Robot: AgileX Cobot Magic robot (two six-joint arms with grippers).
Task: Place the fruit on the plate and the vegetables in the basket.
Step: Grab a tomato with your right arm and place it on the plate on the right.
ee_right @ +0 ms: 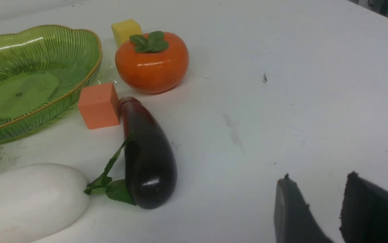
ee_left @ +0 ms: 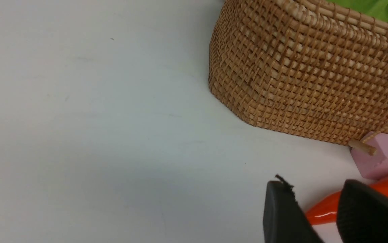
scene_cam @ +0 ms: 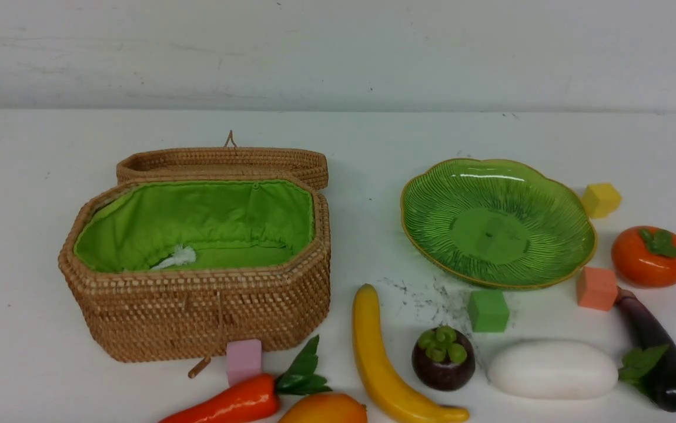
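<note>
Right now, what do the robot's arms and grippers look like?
Only the finger ends show. The left gripper has two black tapered fingers, one finely textured, the other frayed at its tip. The right gripper has two similar dark tapered fingers. No arms, cables or markings are visible.

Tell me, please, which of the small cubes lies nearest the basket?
The pink cube, at the foot of the basket's front wall; the yellow cube, orange cube and green cube all lie by the plate.
</note>
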